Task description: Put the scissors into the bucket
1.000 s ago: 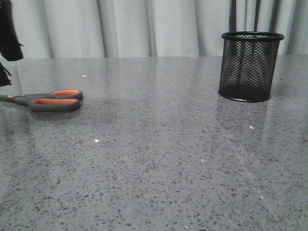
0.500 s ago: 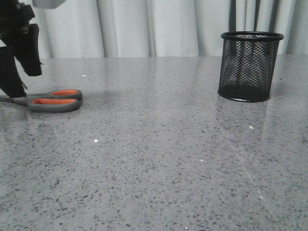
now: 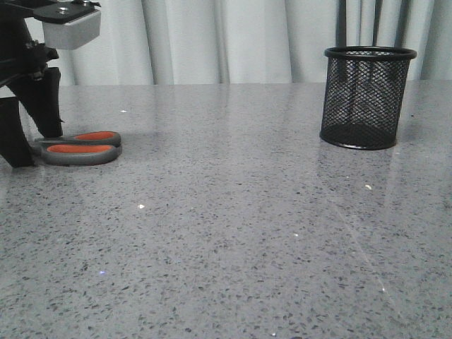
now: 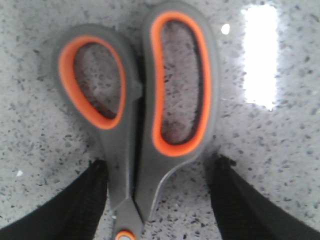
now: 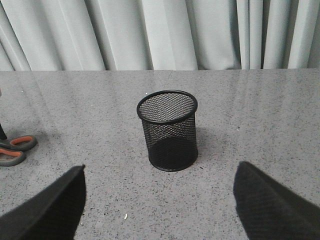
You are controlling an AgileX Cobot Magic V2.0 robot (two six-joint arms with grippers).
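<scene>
Left fingers (image 3: 28, 134) lowered — straddling scissors (image 3: 79, 147).

We see the front view low over the bench (image 3: 233, 233), facing the curtain (image 3: 212, 39), left wrist view very near above the scissors (image 4: 145, 115), right wrist view farther back, sharing the bucket (image 5: 168, 131) with the front view

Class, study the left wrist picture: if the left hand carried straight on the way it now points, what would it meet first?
Probably the grey-handled, orange-lined scissors: the open left hand has a finger on either side of the handle neck, so the speckled grey table beneath comes next. Depth is uncertain.
</scene>
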